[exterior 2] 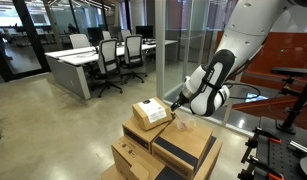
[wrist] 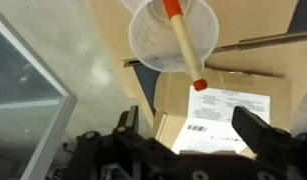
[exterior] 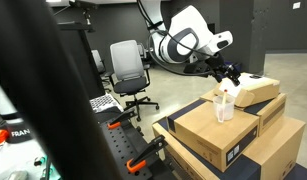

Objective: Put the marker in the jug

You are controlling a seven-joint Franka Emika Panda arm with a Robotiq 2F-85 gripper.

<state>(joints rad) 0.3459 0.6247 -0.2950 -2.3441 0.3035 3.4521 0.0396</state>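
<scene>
Marker (wrist: 184, 45): in the jug, leaning, one end poking out over the rim.
Jug (wrist: 146, 42): upright on the stacked cardboard boxes (exterior: 208, 130).
Pincer (wrist: 191, 135): jaws wide open, empty, hanging above the jug.

Even overhead light on my feeds, shadows soft. Glass wall (exterior 2: 183, 60) in an exterior view carries reflections. Dark post (exterior: 68, 100) close to lens, unfocused. Wrist view: jug (wrist: 173, 35) washed bright, gripper (wrist: 188, 135) blurred. All grainy.
</scene>
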